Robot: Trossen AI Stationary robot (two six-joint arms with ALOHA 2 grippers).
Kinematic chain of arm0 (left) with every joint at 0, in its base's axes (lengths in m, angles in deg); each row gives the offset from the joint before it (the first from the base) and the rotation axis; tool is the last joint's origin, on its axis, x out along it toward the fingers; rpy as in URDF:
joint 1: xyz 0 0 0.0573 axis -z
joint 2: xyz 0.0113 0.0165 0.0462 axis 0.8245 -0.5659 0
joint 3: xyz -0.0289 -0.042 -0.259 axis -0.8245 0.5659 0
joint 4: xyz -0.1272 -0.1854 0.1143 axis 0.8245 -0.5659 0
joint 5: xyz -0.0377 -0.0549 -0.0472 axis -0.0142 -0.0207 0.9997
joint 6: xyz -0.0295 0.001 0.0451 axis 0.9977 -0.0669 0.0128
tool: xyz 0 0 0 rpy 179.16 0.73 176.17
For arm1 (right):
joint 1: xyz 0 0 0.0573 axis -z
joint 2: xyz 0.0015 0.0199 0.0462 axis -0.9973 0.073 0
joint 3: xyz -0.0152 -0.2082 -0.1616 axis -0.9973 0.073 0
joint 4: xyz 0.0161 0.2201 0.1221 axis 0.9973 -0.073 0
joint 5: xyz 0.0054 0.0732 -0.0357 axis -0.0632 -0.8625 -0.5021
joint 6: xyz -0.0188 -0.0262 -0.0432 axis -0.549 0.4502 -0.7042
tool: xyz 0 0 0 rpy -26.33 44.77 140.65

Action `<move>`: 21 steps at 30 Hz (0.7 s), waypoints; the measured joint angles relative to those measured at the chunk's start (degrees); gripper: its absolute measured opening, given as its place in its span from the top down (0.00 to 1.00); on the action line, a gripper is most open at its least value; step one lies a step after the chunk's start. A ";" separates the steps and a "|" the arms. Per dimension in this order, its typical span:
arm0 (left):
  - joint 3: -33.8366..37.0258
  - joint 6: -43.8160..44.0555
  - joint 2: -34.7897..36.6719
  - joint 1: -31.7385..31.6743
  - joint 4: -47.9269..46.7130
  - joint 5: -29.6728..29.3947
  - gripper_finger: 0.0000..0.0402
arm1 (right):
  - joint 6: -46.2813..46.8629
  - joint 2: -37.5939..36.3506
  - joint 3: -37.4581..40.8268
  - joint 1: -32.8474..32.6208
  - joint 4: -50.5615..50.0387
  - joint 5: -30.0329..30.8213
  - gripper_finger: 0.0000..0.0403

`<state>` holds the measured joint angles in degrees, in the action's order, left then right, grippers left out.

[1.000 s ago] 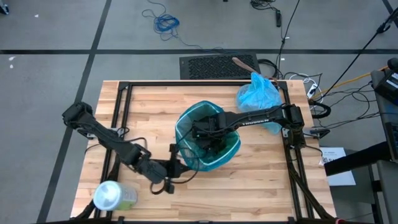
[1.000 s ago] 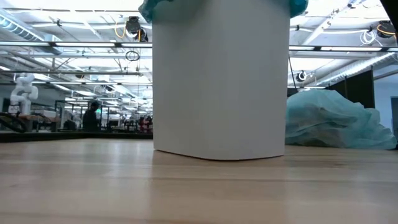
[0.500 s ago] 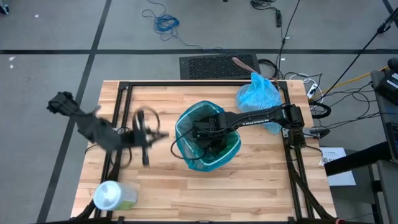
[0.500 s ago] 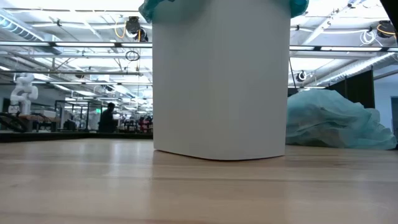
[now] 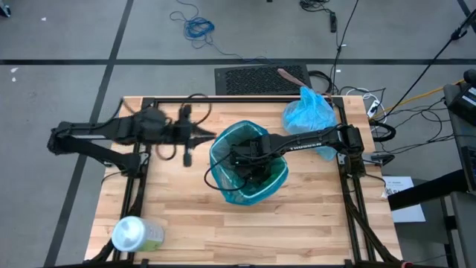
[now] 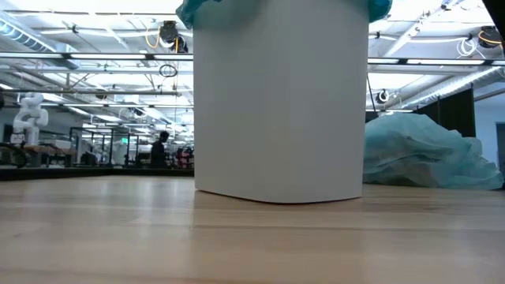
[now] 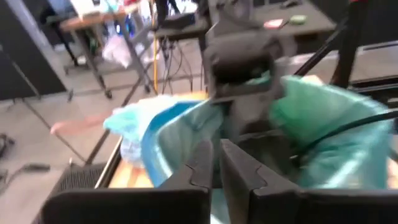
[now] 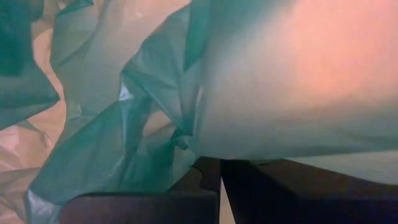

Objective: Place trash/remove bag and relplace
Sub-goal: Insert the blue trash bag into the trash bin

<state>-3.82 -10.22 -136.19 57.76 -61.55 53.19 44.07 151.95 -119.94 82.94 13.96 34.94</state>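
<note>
The white bin [image 6: 278, 102] stands near the middle of the tabletop [image 5: 297, 223], lined with a teal-green bag [image 5: 223, 177] whose edge is folded over the rim. The right arm reaches across from the right side and its hand [image 5: 249, 160] is down inside the bin, deep among the folds of that liner; its fingers are pressed together, and whether they pinch any plastic cannot be told. The left hand [image 5: 186, 138] hovers just beside the bin's far-left rim, its fingers [image 7: 202, 171] standing narrow with only a thin gap between them, holding nothing. The pale blue bag [image 5: 309, 112] lies bunched at the far right corner of the tabletop, well apart from the bin. A pale-green container with a white lid [image 5: 134, 234] sits at the near left corner. No trash shows on the tabletop.

The main risk is the light bin itself: if the right hand lifts with a fold of liner caught, the bin could rise or tip with it, since nothing braces it. The left hand, blurred in swift travel, could strike the rim and shove the bin sideways against the right arm. The thin plastic could also snag on the right fingers and tear. With so narrow a gap, the left hand would likely slide off the rim fold rather than catch it.
</note>
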 joint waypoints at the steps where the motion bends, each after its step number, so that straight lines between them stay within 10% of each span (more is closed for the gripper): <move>1: 0.00 0.19 -0.95 -1.83 0.01 1.40 0.92 | 0.00 0.00 0.00 0.00 0.00 -0.01 1.00; 21: -1.60 1.22 -18.11 -21.27 11.45 24.24 0.75 | -0.51 0.03 0.01 -0.63 -0.02 -0.02 1.00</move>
<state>-5.42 -9.00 -154.30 36.49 -50.10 77.44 43.56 151.98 -119.93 82.30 13.94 34.92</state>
